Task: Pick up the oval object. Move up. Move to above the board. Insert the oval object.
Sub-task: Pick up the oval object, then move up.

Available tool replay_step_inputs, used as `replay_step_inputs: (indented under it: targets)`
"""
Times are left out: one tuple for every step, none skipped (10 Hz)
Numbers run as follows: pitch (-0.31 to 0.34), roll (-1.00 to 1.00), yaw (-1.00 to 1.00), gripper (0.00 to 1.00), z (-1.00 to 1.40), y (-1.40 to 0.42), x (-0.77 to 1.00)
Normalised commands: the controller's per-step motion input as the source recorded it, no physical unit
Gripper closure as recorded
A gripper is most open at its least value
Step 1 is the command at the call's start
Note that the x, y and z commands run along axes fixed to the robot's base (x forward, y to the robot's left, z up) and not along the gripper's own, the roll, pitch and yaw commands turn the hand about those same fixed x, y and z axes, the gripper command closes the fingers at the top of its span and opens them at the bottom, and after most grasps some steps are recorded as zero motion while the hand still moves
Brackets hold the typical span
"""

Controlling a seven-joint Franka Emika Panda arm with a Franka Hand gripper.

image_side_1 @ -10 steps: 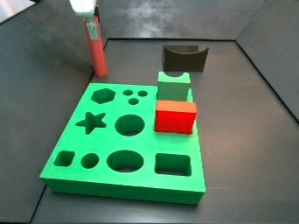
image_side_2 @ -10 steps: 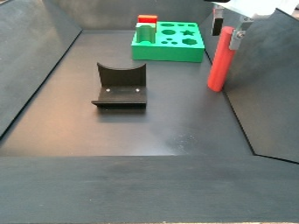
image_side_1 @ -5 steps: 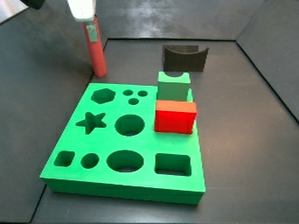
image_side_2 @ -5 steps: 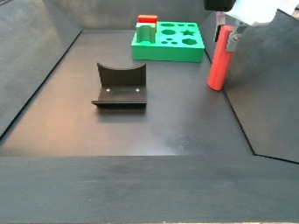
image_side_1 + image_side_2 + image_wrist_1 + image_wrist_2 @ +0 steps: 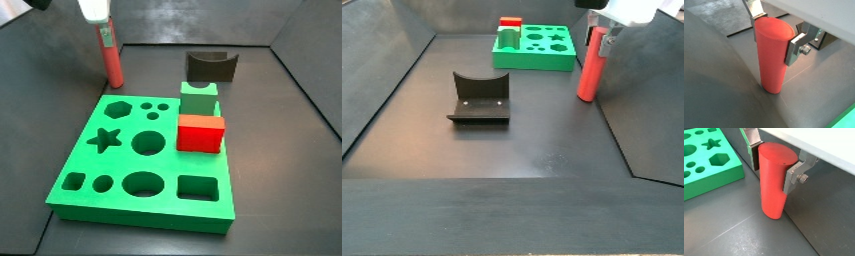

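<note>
Presently, by item:
Gripper: the gripper [image 5: 774, 30] is at the top of the oval object, beside the board near the enclosure wall; in the side views it shows at [image 5: 102, 35] and [image 5: 596, 40].
Fingers: the flat silver fingers [image 5: 799, 172] sit one on each side of the peg's upper part, clamped against it.
Oval object: the oval object [image 5: 773, 55] stands upright, salmon-red and smooth; seen also at [image 5: 773, 180], [image 5: 111, 60] and [image 5: 591, 70]. I cannot tell whether its foot touches the floor.
Board: the board [image 5: 147, 160] lies flat on the floor, bright green with star, hexagon, circle and square holes; its corner appears near the peg at [image 5: 711, 155].
Red cube: the red cube [image 5: 202, 133] sits on the board.
Green block: the green block [image 5: 199, 98] stands just behind the cube.
Fixture: the fixture [image 5: 478, 97] stands on the floor, well apart from the peg.
</note>
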Motion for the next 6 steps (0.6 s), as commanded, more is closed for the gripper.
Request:
replay_step_inputs:
  targets:
    - [0.000, 0.00, 0.00, 1.00, 0.00, 0.00, 0.00]
    - [0.000, 0.00, 0.00, 1.00, 0.00, 0.00, 0.00]
    - [0.000, 0.00, 0.00, 1.00, 0.83, 0.00, 0.00]
    - [-0.005, 0.00, -0.08, 1.00, 0.82, -0.07, 0.01]
    - [0.018, -0.02, -0.07, 1.00, 0.75, -0.07, -0.01]
    - [0.030, -0.05, -0.04, 1.00, 0.67, -0.05, -0.01]
